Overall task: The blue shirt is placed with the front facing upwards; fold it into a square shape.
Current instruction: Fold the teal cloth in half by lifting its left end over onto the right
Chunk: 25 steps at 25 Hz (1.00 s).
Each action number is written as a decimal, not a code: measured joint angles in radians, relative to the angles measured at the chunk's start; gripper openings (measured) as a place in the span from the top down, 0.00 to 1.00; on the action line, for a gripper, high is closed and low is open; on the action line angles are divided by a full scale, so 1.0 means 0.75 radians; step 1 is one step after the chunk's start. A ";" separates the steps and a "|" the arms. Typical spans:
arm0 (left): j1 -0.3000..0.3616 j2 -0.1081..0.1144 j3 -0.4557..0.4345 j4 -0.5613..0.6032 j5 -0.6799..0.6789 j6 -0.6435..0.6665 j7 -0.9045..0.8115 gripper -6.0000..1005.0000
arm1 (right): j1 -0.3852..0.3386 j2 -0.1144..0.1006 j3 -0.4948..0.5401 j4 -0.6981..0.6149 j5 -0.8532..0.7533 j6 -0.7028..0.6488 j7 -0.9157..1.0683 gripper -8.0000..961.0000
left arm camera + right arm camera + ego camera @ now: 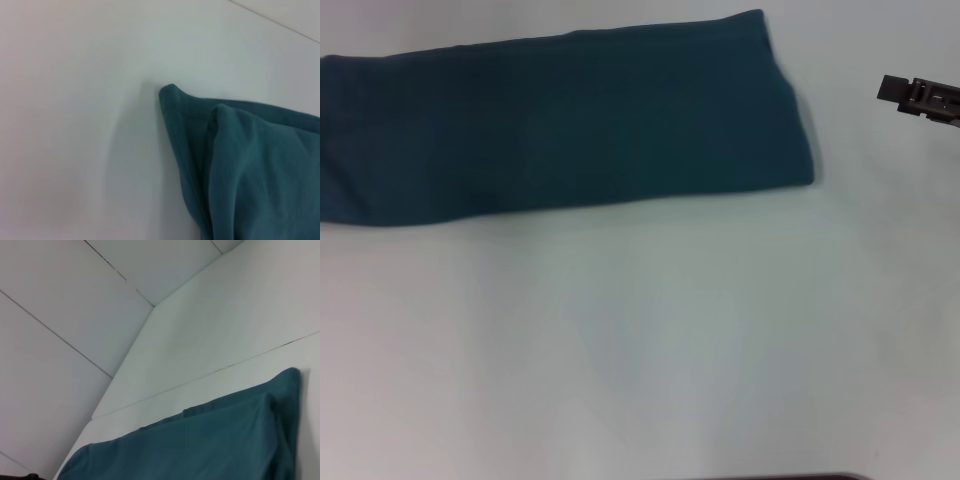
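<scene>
One long band of blue shirt (560, 125) lies across the far part of the white bench (640, 340), already folded lengthwise, no letters or collar showing. Runs out of the head view on the left; squared-off end on the right, well short of the right gripper (920, 97).

Right gripper hanging at the right edge of the head view, apart from the cloth, nothing between the fingers. Open, though only a dark stub of it shows. Right wrist view looks along the shirt (200, 440) from just off its end, one corner standing up slightly nearest the camera.

Left gripper not seen in any view. Left wrist view shows only a doubled corner of the shirt (250, 170) close by on the bench (75, 125), two layers stacked with the edges slightly offset; probably the left end of the band, though hard to confirm.

Judged step: lengthwise folds done, crosswise fold not yet made. Band far too long for a square as it lies.

Next move calls for:
- Keeping the left fingers closed on their end of the band, through all layers, so the stack does not slip apart.
- Lifting that end and carrying it over toward the other end.
- Laying edge on edge, then smoothing flat.

Risk: offset layers at the left corner could spread further if only the top layer is caught.
</scene>
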<state>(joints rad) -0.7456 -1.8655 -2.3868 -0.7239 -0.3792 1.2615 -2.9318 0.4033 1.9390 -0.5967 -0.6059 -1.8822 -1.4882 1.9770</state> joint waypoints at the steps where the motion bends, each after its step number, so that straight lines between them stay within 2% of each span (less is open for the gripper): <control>1: -0.003 -0.005 0.000 -0.019 0.032 -0.001 -0.012 0.90 | 0.001 0.000 0.000 0.000 0.000 0.001 0.000 0.07; 6: -0.021 -0.041 0.000 -0.106 0.096 0.020 -0.032 0.90 | 0.002 0.000 -0.001 0.000 0.000 0.001 0.002 0.07; 9: -0.026 -0.055 0.000 -0.145 0.067 0.057 -0.025 0.90 | 0.002 0.000 -0.004 0.000 0.000 0.001 0.002 0.07; 11: -0.030 -0.066 0.000 -0.205 -0.022 0.135 -0.018 0.90 | 0.002 0.000 -0.006 0.000 0.000 0.001 0.002 0.07; 18: -0.060 -0.062 0.000 -0.217 -0.215 0.250 -0.006 0.90 | 0.001 0.000 -0.012 0.000 0.000 0.003 0.000 0.07; 25: -0.093 -0.073 0.000 -0.219 -0.330 0.331 -0.001 0.90 | 0.003 0.005 -0.009 0.000 -0.036 0.005 -0.003 0.07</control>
<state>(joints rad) -0.8155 -1.9206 -2.3868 -0.8882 -0.6269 1.5098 -2.9329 0.4057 1.9425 -0.6037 -0.6059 -1.9089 -1.4848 1.9746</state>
